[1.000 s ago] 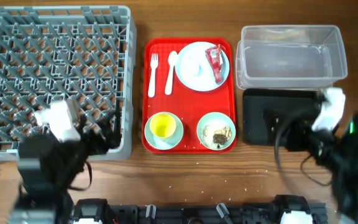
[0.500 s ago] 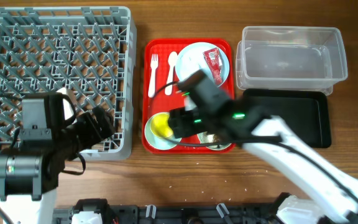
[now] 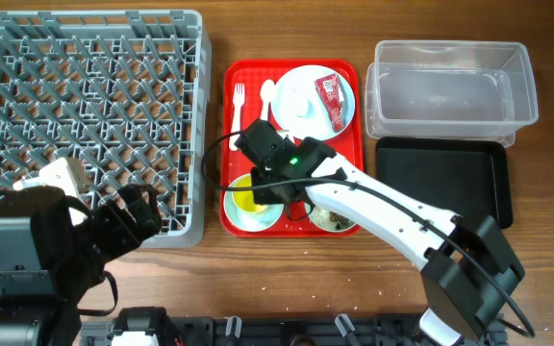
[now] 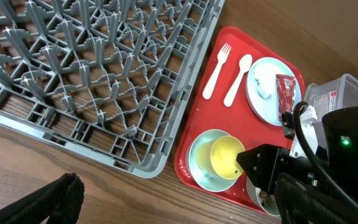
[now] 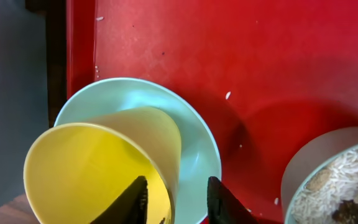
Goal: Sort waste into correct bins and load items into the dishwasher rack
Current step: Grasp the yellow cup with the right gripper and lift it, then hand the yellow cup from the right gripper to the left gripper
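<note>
A yellow cup [image 5: 92, 168] stands in a pale blue-green bowl [image 5: 194, 143] at the red tray's front left. My right gripper [image 5: 178, 186] is closing astride the cup's rim, one finger inside and one outside, with a gap on each side of the wall. In the overhead view the right gripper [image 3: 261, 189] reaches the cup [image 3: 246, 199] from the right. A second bowl [image 3: 339, 219] holds rice and scraps. The plate [image 3: 301, 101] carries a red wrapper [image 3: 333, 99]. Fork [image 3: 238, 115] and spoon [image 3: 264, 106] lie beside it. My left gripper [image 3: 128, 216] is open and empty at the front edge of the grey rack [image 3: 200, 125].
The clear tub [image 3: 450, 45] sits at the back right, with the black tray [image 3: 440, 183] in front of it. The red serving tray [image 3: 344, 154] lies between rack and bins. My right arm crosses over the tray's front right. A few rice grains dot the wood in front.
My right arm has swung from over the black tray to the red tray, and its jaws have narrowed around the cup's rim. The left arm shifted slightly by the rack.
</note>
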Controlling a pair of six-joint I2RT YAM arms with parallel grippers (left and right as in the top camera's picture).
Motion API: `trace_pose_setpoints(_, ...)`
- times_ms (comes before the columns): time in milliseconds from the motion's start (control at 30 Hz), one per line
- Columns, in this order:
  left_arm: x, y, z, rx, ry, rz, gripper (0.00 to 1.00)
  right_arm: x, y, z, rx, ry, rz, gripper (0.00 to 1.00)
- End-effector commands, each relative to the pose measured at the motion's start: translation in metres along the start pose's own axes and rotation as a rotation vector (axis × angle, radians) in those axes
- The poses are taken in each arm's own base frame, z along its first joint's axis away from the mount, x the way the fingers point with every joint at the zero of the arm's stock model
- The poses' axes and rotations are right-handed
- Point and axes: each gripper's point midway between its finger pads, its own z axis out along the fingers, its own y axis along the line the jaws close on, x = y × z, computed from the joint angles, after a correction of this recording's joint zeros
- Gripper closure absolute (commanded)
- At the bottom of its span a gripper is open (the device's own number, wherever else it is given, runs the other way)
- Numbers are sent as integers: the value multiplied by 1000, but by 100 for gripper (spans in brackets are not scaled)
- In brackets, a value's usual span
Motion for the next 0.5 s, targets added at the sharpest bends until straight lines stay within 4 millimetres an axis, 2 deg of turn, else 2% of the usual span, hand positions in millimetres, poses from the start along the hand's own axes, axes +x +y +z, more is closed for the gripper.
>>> trace_pose_setpoints(0, -4, 1, -3, -8, -19, -12, 0, 10, -10, 19, 29, 35, 32, 71)
trace_pose_setpoints(67, -4, 1, -3, -8, -19, -12, 0, 12, -7, 21, 6, 42, 29, 88)
trace_pose_setpoints(100, -4, 1, -3, -8, -19, -12, 0, 8, -2, 15, -22, 31, 28, 96)
trace_pose_setpoints(133, -4, 1, -3, -8, -19, -12, 0, 1, 5, -2, -111, 30, -17, 96)
trace_pose_setpoints(167, -4, 1, -3, -7, -19, -11, 0, -10, 11, -28, -228, 12, -56, 96)
trace_pose_setpoints(200, -4, -5, -3, 26, -11, -11, 0, -24, 6, -59, -328, -30, -52, 96)
trace_pose_setpoints(233, 0, -21, -2, 109, 26, -9, 0, -38, -3, -88, -415, -78, -29, 96)
trace_pose_setpoints(300, 8, -72, 0, 372, 157, 15, 0, -64, -17, -148, -622, -204, -59, 96)
trace_pose_setpoints(333, 14, -95, 1, 505, 249, 58, 0, -66, -20, -179, -751, -255, -135, 95)
trace_pose_setpoints(367, 23, -116, 3, 639, 375, 82, 3, -62, -23, -201, -839, -286, -205, 96)
trace_pose_setpoints(433, 28, -146, -5, 898, 511, 127, 5, -55, -25, -221, -936, -311, -277, 96)
trace_pose_setpoints(467, 24, -156, -11, 1034, 552, 124, 5, -54, -23, -226, -969, -312, -291, 96)
